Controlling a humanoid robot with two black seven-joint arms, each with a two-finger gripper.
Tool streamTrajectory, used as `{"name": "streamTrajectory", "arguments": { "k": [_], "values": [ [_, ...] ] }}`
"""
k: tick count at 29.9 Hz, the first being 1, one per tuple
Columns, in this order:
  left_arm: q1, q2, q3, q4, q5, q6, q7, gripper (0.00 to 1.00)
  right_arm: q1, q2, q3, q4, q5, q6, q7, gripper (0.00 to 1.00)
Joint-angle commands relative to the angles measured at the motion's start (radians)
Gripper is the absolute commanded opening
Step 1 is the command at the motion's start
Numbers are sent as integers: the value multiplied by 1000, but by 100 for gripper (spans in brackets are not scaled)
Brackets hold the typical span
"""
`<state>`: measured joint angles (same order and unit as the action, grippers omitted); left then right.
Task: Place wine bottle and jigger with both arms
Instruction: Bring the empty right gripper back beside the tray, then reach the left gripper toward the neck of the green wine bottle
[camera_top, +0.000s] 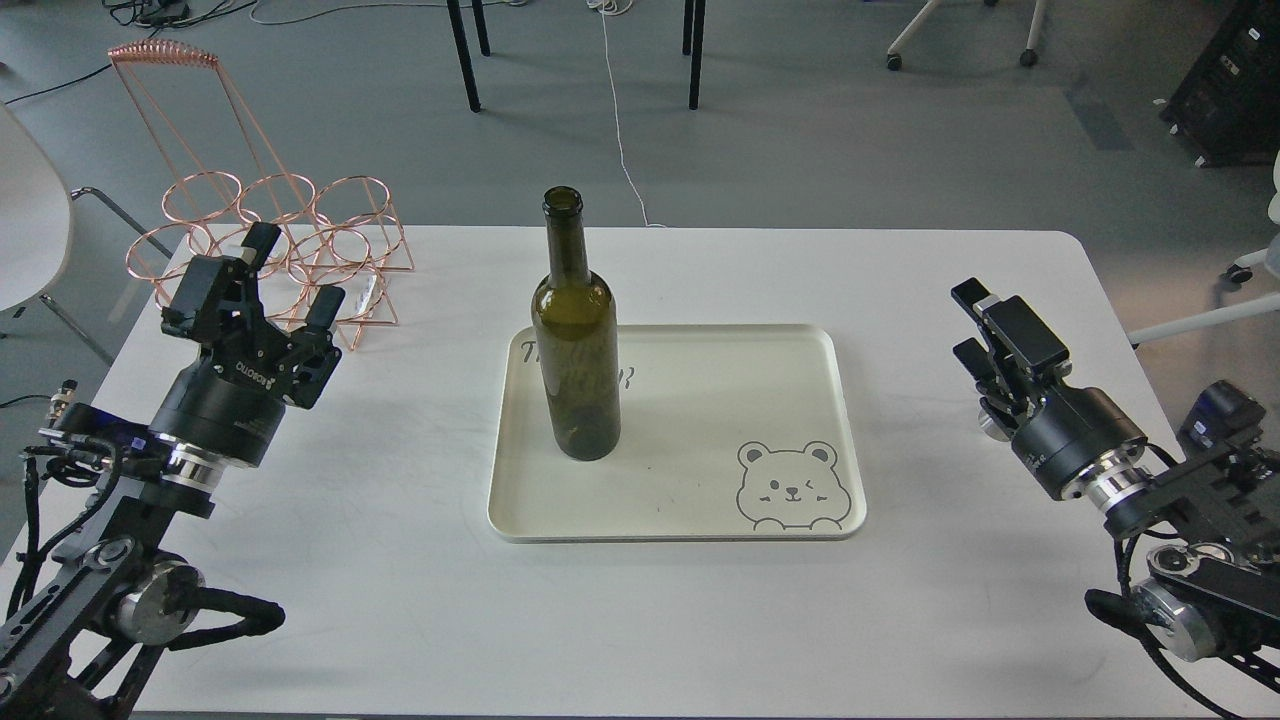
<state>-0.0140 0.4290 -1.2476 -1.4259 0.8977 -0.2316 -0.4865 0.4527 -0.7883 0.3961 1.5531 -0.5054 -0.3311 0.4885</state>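
The wine bottle (576, 350) is dark olive-green and stands upright on the left part of a cream tray (790, 350) with a bear drawing. My left gripper (294, 276) is open and empty at the table's left, just in front of a copper wire rack, well apart from the bottle. My right gripper (968, 325) is open and empty at the table's right, apart from the tray. The jigger is not clearly in view. A small pale shiny bit (366, 290) shows among the rack wires beside my left gripper, and I cannot tell what it is.
The copper wire rack (290, 215) with round rings and a tall handle stands at the table's back left corner. The white table (400, 600) ends in a rounded edge at the right. Chair legs and cables lie on the floor behind.
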Motion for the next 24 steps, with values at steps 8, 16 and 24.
{"name": "streamTrajectory", "arguments": {
  "k": [8,16,24],
  "values": [
    [-32,227,36,-203,609,0,-2,98,18,138,61,-208,370,280,0,97],
    [-285,300,144,-208,1101,3,-2,98,20,136,60,-205,369,285,0,97],
    [-504,286,323,-116,1149,9,-2,98,21,133,61,-202,369,285,0,97]
  ]
}}
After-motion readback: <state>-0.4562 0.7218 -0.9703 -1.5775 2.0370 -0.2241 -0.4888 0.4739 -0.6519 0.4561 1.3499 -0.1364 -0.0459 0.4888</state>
